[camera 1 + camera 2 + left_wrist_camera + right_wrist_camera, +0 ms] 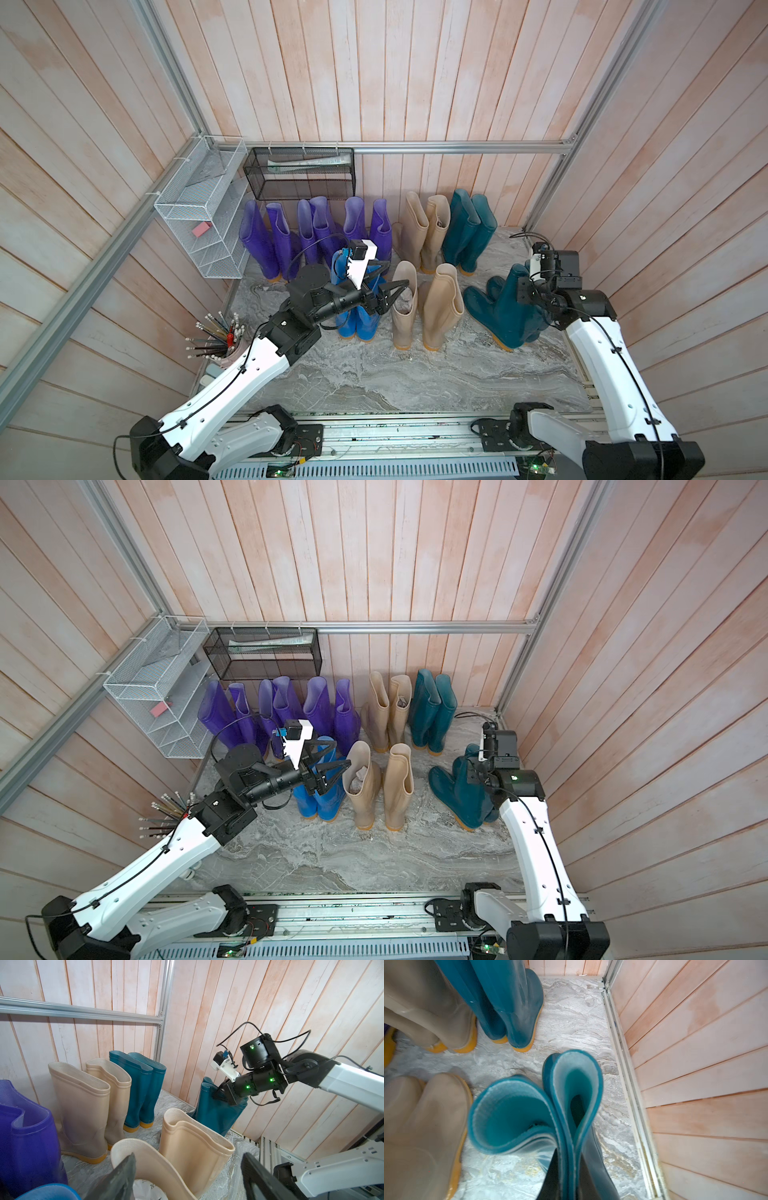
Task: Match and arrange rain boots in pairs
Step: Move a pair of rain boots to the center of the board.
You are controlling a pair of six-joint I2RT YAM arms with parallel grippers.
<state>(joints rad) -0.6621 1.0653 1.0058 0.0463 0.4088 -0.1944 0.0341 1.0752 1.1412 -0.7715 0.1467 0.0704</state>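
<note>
The grey marbled floor [374, 374] carries the rain boots [395, 783] in two rows. Against the back wall stand six purple boots [255, 241], then a beige pair [419, 232] and a dark teal pair [465, 232], all upright. Nearer the arms stand a bright blue pair [357, 324], a second beige pair [442, 307] just beside it, and a second teal pair [503, 316] by the right wall, leaning over (their tops tip toward the right arm). The right gripper [217, 1096] is clamped on the tops of that second teal pair, pinching the two touching shaft walls together between its fingers. The left gripper [399, 272] hangs wide open above the bright blue pair, its fingers reaching over the top of the nearest front beige boot and holding nothing. A white wire shelf [199, 208] and a black mesh basket [299, 174] hang in the back left corner, and a cup of pencils [224, 336] sits by the left arm
</note>
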